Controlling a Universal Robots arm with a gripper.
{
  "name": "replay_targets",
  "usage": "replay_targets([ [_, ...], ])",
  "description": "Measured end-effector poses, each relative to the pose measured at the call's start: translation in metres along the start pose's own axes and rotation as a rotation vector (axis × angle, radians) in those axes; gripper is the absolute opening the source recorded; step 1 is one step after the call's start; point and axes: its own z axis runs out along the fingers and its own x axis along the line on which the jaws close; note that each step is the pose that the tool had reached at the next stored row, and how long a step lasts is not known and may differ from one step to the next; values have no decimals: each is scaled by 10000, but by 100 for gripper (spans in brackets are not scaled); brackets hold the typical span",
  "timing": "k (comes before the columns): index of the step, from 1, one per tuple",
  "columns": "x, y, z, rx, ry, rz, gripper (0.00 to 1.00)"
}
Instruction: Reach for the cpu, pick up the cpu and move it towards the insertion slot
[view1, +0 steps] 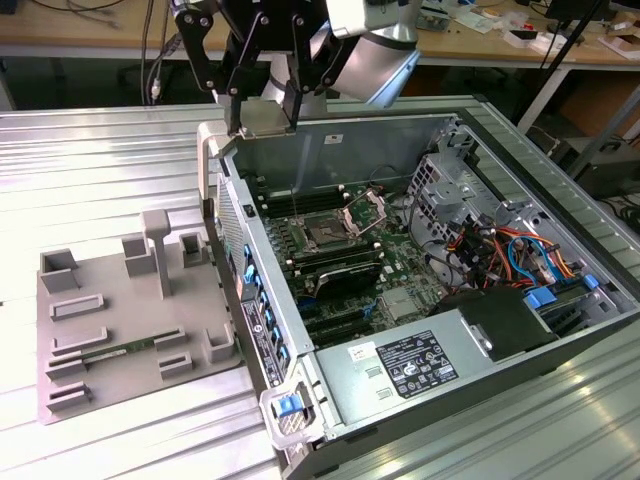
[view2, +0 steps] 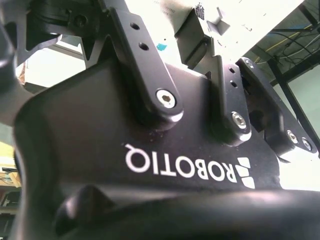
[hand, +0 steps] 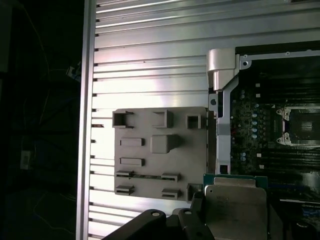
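Silver-topped, the cpu (hand: 235, 207) sits clamped between the fingers of the gripper (view1: 263, 122), up over the computer case (view1: 400, 135) edge. The insertion slot (view1: 327, 234) lies well below and beyond the fingers. Pickup looks done, the carry only partway.

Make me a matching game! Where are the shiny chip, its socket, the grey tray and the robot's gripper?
Things:
1. cpu
2. insertion slot
3. grey tray
4. gripper

Places:
A. on the ribbed metal table, beside the computer case
B. above the case's side wall, shut on the chip
C. held in the gripper, off the table
D. down inside the case, with a dark centre

Pairs: 1-C, 2-D, 3-A, 4-B
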Motion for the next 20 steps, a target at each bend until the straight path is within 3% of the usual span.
replay_targets([
  [20,-135,-6,48,0,0,0,55],
])
